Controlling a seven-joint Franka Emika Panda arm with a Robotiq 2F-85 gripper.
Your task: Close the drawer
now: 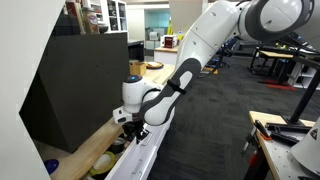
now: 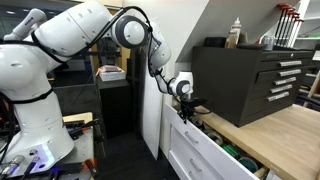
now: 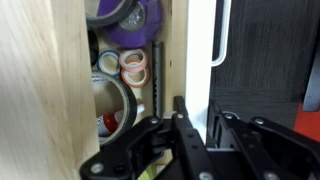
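Drawer: open, pulled out from under the wooden tabletop (image 3: 40, 80), with its cavity showing in the wrist view (image 3: 160, 70).
Contents: tape rolls (image 3: 125, 65) lie inside, between the tabletop edge and the white front (image 3: 200, 50).
Front: its long axis runs up and down the wrist view; a handle (image 3: 222, 40) sits on the outer face, away from the tabletop.
Gripper: at the front's top edge (image 3: 200, 118), also seen in both exterior views (image 1: 133, 127) (image 2: 186, 112).
Jaws: closed, gripping the drawer front; they appear to straddle the front, one inside the drawer and one outside.
Key relation: the tabletop lies across the cavity from the front, so closing likely means pushing the front squarely towards it.
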